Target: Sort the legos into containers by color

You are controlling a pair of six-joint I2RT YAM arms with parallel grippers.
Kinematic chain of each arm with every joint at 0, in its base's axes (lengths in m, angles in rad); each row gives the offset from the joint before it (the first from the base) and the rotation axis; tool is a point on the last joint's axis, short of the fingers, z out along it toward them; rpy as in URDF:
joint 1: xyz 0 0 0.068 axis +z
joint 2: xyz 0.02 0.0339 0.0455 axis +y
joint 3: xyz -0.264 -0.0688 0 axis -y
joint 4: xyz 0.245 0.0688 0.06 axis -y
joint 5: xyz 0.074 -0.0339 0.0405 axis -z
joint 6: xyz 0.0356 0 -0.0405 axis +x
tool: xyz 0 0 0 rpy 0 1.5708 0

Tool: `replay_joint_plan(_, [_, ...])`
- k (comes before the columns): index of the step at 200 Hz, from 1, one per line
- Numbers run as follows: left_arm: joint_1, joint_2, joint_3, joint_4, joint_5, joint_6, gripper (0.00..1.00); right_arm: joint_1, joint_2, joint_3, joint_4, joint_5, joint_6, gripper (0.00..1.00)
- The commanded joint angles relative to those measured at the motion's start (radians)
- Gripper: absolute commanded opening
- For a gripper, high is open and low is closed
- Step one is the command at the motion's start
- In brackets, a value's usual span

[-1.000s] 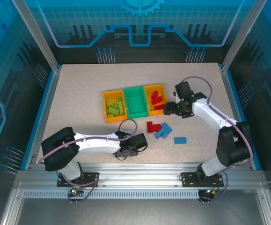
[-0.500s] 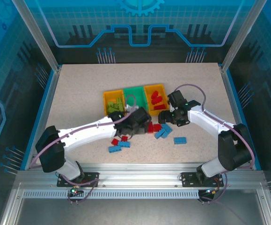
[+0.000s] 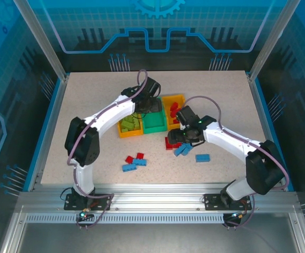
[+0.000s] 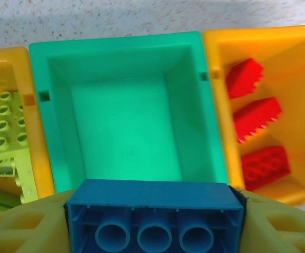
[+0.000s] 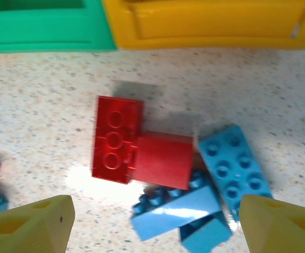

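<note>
My left gripper point(image 4: 155, 232) is shut on a blue lego point(image 4: 155, 211), held underside up just above the near rim of the green middle container point(image 4: 126, 110). From the top view the left gripper point(image 3: 148, 107) hovers over that container point(image 3: 155, 125). Lime legos point(image 4: 5, 132) lie in the left orange container point(image 3: 121, 110), red legos point(image 4: 257, 121) in the right one point(image 3: 169, 100). My right gripper point(image 5: 155, 226) stands open over a pile of red legos point(image 5: 115, 137) and blue legos point(image 5: 176, 211) on the table, nothing gripped; seen from above, this gripper point(image 3: 183, 138) sits just in front of the containers.
Loose red bricks point(image 3: 140, 156) and blue bricks point(image 3: 128, 167) lie front-left of centre. One blue brick point(image 3: 202, 157) lies alone to the right. Blue rails point(image 3: 47, 126) edge the table on both sides.
The left arm swung from the table's front up to the containers, carrying the blue brick. The right gripper moved from beside the right container to the red and blue pile.
</note>
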Motion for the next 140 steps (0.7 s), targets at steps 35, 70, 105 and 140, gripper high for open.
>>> replay_joint_plan(35, [0.025,0.052,0.061,0.016,0.097,0.057,0.63,0.078,0.132,0.111,-0.033,0.066,0.03,0.82])
replay_joint_plan(70, [0.037,-0.032,0.014,0.04,0.115,0.033,0.98,0.088,0.235,0.185,-0.043,0.061,0.001,0.79])
replay_joint_plan(105, [0.053,-0.178,-0.066,0.091,0.114,-0.004,0.99,0.104,0.298,0.224,-0.04,0.079,0.001,0.78])
replay_joint_plan(140, [0.053,-0.352,-0.195,0.118,0.093,-0.033,0.99,0.105,0.369,0.271,-0.06,0.089,-0.002,0.74])
